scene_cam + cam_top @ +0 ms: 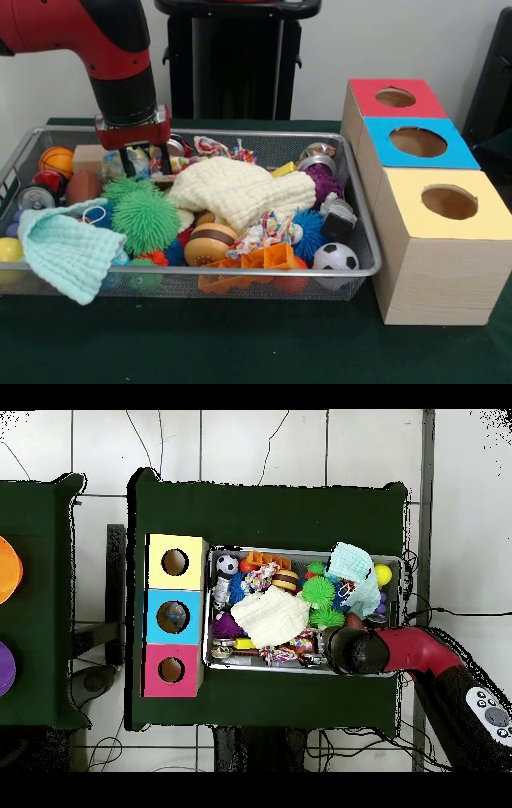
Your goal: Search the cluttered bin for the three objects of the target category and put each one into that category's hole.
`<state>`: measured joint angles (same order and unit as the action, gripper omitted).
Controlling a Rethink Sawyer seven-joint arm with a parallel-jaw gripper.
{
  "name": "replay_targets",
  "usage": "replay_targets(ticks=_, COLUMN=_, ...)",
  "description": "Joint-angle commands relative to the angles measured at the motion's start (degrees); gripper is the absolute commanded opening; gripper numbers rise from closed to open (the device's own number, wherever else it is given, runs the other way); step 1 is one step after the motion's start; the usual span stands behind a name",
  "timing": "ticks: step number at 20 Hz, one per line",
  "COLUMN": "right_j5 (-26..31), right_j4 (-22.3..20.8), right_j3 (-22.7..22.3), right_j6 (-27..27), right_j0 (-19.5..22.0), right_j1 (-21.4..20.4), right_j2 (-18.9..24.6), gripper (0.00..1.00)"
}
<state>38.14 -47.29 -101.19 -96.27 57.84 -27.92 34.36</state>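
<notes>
The bin (240, 272) is a silver wire mesh basket full of toys; it also shows in the overhead view (300, 551). My gripper (146, 162) is down in the bin's back left corner, its fingers (126, 166) apart among small wrapped items, and it looks open. In the overhead view the arm's wrist (352, 650) covers it. Three wooden boxes with holes stand beside the bin: red top (396, 98), blue top (418, 142), yellow top (448, 202).
The bin holds a cream cloth (240, 192), a mint cloth (68, 248) over the front left rim, a green spiky ball (144, 218), a soccer ball (335, 258), a basketball (56, 160), a purple spiky ball (324, 182) and an orange plastic toy (256, 264).
</notes>
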Motion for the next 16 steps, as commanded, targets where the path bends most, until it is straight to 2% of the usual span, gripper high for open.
replay_targets(ticks=1, right_j5=1.78, right_j4=-1.00, right_j3=-3.15, right_j6=12.77, right_j0=1.78, right_j1=-3.86, right_j2=2.39, gripper=1.00)
replay_targets(ticks=4, right_j5=5.02, right_j4=2.34, right_j3=-6.23, right_j6=14.82, right_j0=3.67, right_j1=-9.07, right_j2=4.36, gripper=1.00)
replay_targets(ticks=8, right_j5=8.00, right_j4=4.45, right_j3=-7.40, right_j6=18.04, right_j0=6.13, right_j1=-11.95, right_j2=6.07, gripper=1.00)
replay_targets(ticks=13, right_j5=9.17, right_j4=4.33, right_j3=-7.26, right_j6=20.09, right_j0=8.40, right_j1=-11.84, right_j2=7.49, gripper=1.00)
replay_targets(ticks=16, right_j5=8.21, right_j4=2.43, right_j3=-6.46, right_j6=19.39, right_j0=8.54, right_j1=-10.25, right_j2=7.28, gripper=1.00)
